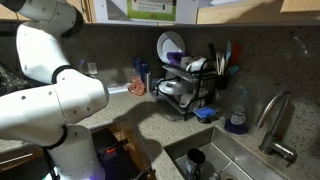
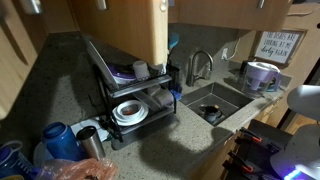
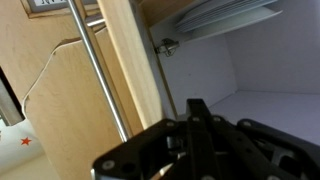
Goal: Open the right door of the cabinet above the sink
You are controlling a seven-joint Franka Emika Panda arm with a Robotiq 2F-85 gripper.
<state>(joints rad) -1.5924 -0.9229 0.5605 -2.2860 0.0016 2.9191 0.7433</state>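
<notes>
The pale tan cabinet (image 2: 215, 8) hangs above the sink (image 2: 215, 100). One of its doors (image 2: 130, 30) stands swung open over the dish rack. In the wrist view the open door's edge (image 3: 130, 60) and its metal bar handle (image 3: 100, 80) are at the left. The white cabinet interior (image 3: 250, 70) with a shelf is at the right. My gripper (image 3: 195, 112) is black, low in the wrist view, just right of the door edge. Its fingers look pressed together with nothing between them. The gripper is out of sight in both exterior views. The sink also shows in an exterior view (image 1: 235, 160).
A black dish rack (image 2: 135, 95) with plates and bowls stands beside the sink, also in an exterior view (image 1: 190, 85). The curved faucet (image 2: 200, 65) rises behind the basin. Mugs (image 2: 262, 75) are in the dish rack and a framed sign (image 2: 275, 45) is on the wooden panel past the sink. My white arm (image 1: 60, 95) fills the left.
</notes>
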